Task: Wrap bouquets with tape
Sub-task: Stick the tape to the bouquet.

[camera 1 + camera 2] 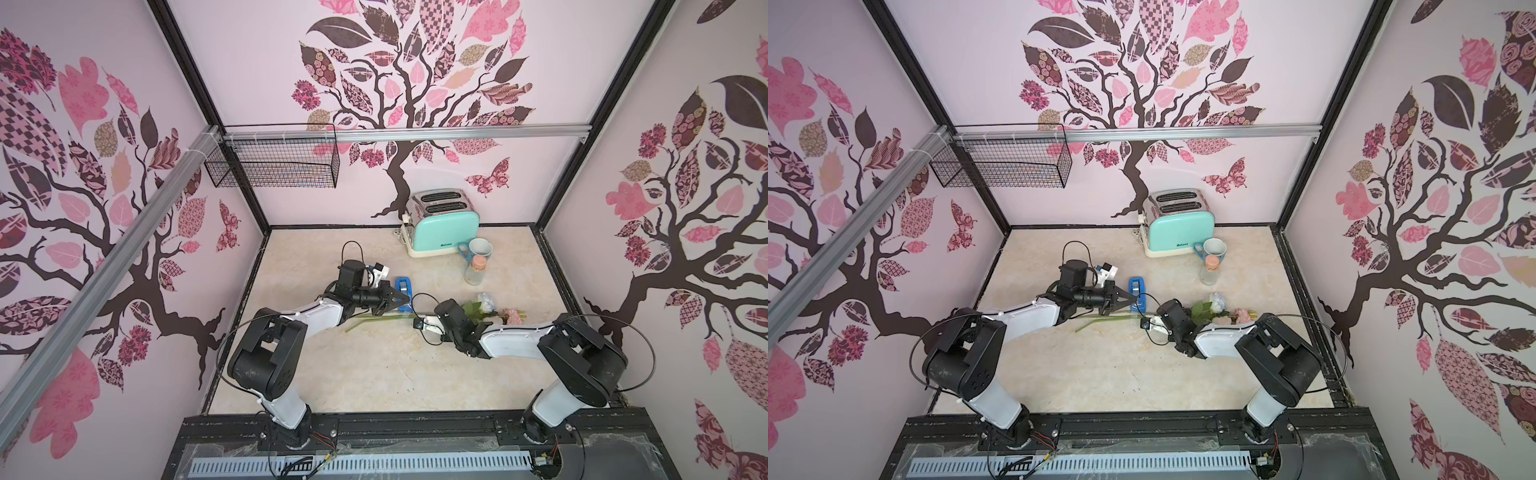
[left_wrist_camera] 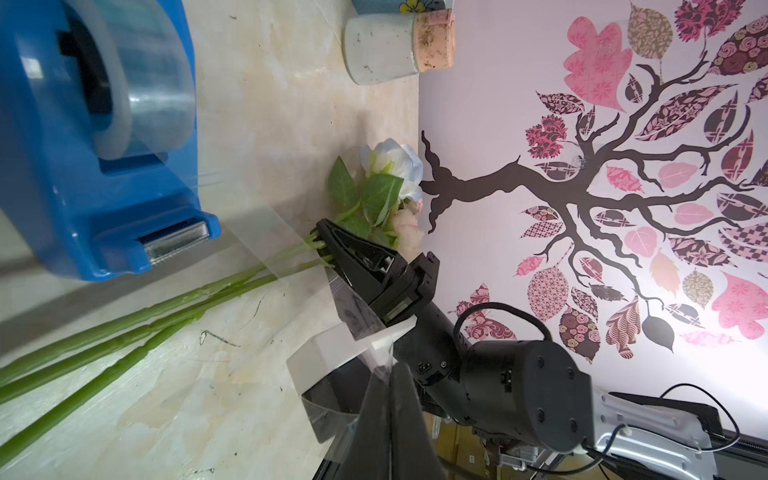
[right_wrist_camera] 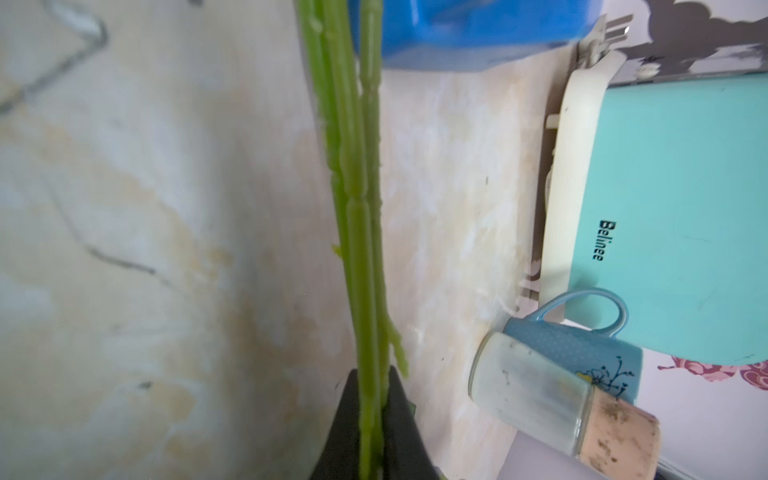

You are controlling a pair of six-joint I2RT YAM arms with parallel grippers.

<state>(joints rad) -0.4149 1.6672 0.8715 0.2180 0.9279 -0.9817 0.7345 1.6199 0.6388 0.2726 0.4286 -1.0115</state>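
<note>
beige marbled tabletop (image 1: pixel 374 374) in a booth with pink tree prints. bouquet (image 3: pixel 359 208) stretches across the middle, blooms toward the right wall. right gripper (image 3: pixel 371 376) is clamped on its stems. left gripper (image 2: pixel 390 365) pinches a clear tape strip (image 2: pixel 345 332) drawn from the blue tape dispenser (image 1: pixel 403 286) just behind the stems.

Pale pink walls (image 1: pixel 257 83) printed with dark trees and patterned pink leaves enclose a marbled beige desk (image 1: pixel 374 374) in soft, even light. A mint toaster (image 1: pixel 442 226) stands against the back wall. Above it, off to the left, a black wire basket (image 1: pixel 274 164) hangs from an aluminium rail (image 1: pixel 415 134).
</note>
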